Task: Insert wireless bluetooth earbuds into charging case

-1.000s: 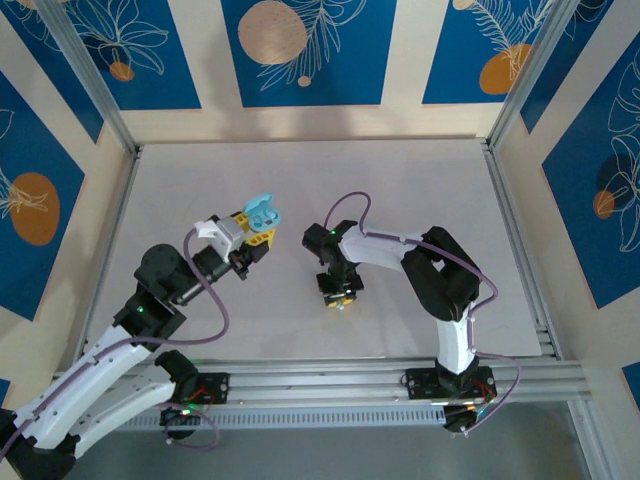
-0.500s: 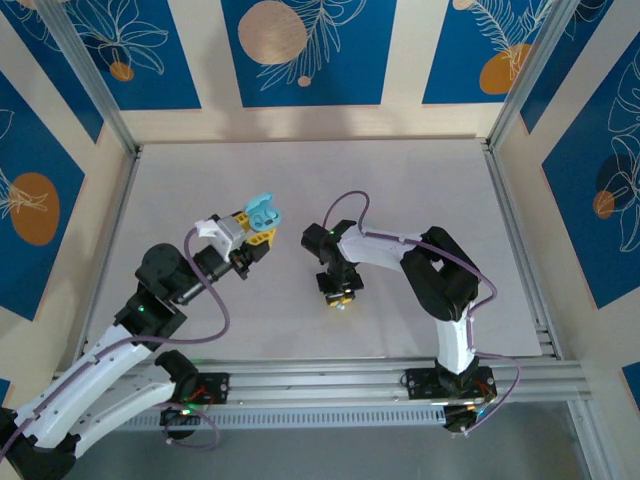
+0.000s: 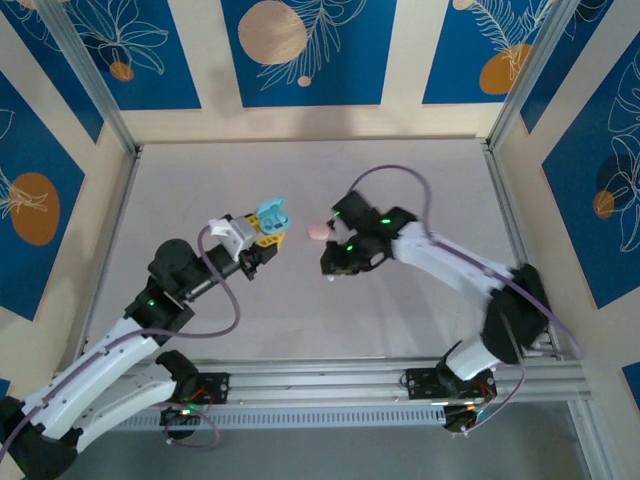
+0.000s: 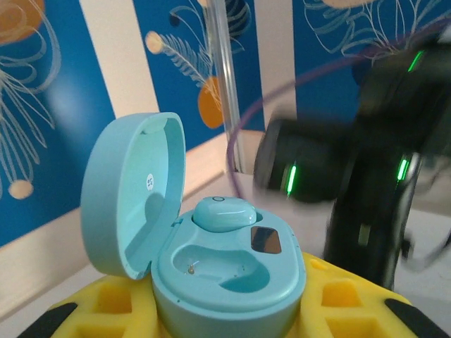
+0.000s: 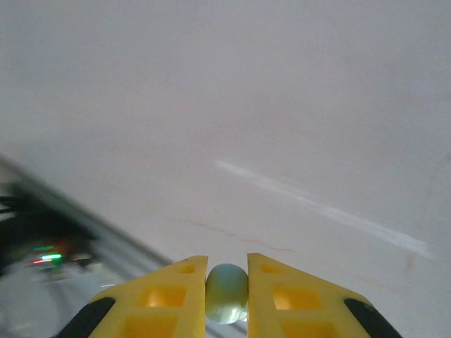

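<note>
Right gripper [image 5: 227,285] pinches a pale mint glossy earbud [image 5: 226,294], right of and slightly nearer than the light-blue oval plastic charging case [image 4: 229,278]; the bud's long axis I cannot tell. Left gripper [image 3: 262,233] clamps that case upright, lid open, near socket empty and facing up, far socket filled

Open case [image 4: 225,310], one earbud [image 4: 222,213] inside

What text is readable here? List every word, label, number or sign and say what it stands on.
None can be read.
Round white sticker inside the lid of the light blue charging case: marks too small to read.
Wall panels: drawings, no words.
</note>
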Available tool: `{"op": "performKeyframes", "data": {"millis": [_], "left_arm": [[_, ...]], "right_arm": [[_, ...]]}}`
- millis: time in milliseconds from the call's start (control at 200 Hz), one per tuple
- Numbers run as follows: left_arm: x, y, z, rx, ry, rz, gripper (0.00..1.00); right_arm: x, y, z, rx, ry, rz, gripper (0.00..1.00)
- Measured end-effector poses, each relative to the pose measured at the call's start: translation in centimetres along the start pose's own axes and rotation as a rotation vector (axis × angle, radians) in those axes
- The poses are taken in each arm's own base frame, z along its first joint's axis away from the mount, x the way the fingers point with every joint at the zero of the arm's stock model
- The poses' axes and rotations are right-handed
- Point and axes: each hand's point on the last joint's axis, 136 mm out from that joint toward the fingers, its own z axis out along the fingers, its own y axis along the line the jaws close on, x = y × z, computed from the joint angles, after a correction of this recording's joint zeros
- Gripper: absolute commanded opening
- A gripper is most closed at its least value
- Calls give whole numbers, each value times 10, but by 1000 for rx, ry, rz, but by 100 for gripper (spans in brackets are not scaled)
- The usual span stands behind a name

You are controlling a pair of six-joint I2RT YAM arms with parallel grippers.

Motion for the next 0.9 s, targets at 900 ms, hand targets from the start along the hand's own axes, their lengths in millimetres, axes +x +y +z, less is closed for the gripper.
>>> {"op": "performKeyframes", "data": {"millis": [900], "left_arm": [[41,-59,52,301,-38,-35,22]], "right_arm": [[-2,123,-132,-573,-211,-130,22]]}}
